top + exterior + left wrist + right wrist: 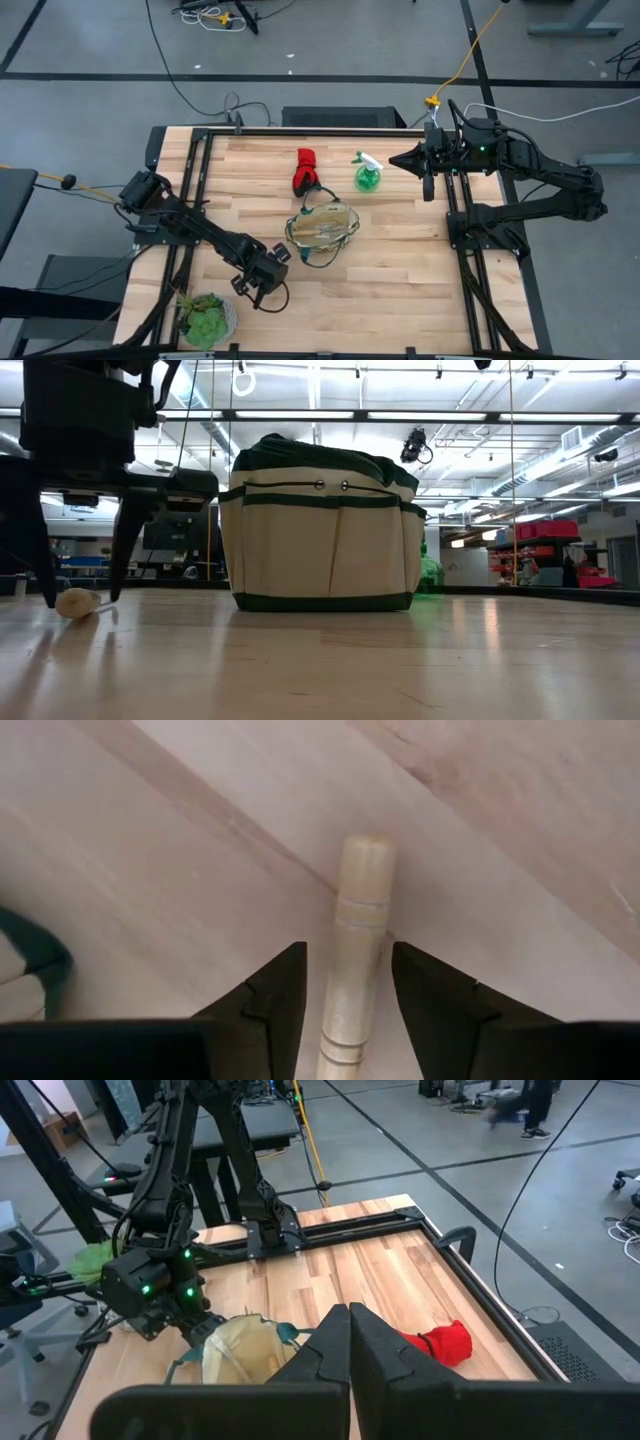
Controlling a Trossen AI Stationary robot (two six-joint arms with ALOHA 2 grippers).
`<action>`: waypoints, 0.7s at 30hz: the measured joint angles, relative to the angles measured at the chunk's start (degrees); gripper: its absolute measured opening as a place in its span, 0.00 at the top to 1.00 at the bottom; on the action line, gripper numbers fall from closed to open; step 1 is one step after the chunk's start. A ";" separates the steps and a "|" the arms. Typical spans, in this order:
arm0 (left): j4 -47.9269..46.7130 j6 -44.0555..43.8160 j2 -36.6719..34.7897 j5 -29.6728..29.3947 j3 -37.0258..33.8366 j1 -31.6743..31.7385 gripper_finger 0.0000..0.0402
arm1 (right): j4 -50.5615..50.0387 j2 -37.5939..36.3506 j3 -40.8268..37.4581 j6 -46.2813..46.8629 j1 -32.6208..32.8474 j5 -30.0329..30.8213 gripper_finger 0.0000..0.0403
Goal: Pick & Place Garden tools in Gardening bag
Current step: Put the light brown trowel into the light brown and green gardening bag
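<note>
A hand rake's pale wooden handle [358, 930] lies on the table; its rounded end [76, 602] shows in the low view and its prongs are hidden. My left gripper [266, 288] is open and points down just left of the gardening bag [322, 230], one finger on either side of the handle [348, 955]. The tan bag with a green rim [320, 525] stands upright mid-table. The red glove bundle [304, 170] and the green spray bottle [367, 177] rest on the table beyond the bag. My right gripper [393, 159] is shut and empty above the far right.
A leafy green plant in a white pot [205, 318] stands at the near left corner, close to my left arm. Bare wood lies right of the bag and along the near edge. Black frame rails [455, 230] run down both sides of the table.
</note>
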 joint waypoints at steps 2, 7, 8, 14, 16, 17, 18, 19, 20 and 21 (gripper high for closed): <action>-0.13 0.00 0.09 -0.38 0.00 0.00 0.61 | 0.00 0.00 0.00 -0.03 0.00 0.00 1.00; -0.26 -0.02 0.11 -0.43 0.00 0.00 0.61 | 0.00 0.00 0.00 -0.15 0.00 0.00 1.00; -0.36 -0.02 0.11 -0.39 0.00 0.00 0.61 | 0.00 0.00 0.00 -0.15 0.00 0.00 1.00; -0.60 -0.02 0.15 -0.02 0.00 0.00 0.61 | -0.03 0.00 0.00 -0.15 0.00 0.00 1.00; -0.74 -0.02 0.15 -0.01 0.00 0.00 0.61 | -0.07 0.00 0.00 -0.13 0.00 0.00 1.00; -0.72 -0.02 0.15 -0.01 0.00 0.00 0.61 | -0.16 0.00 0.00 -0.13 0.00 0.00 1.00; -0.72 -0.02 0.15 -0.01 0.00 0.02 0.61 | -0.30 0.00 0.00 -0.13 0.00 0.00 1.00; -0.74 -0.04 0.15 0.01 0.00 0.06 0.61 | -0.35 0.00 0.00 -0.13 0.00 0.00 1.00; -0.80 -0.04 0.15 0.01 0.00 0.04 0.61 | -0.33 0.00 0.00 -0.11 0.00 0.00 1.00; -0.81 -0.04 0.15 0.01 0.00 0.04 0.61 | -0.35 0.00 0.00 -0.12 0.00 0.00 1.00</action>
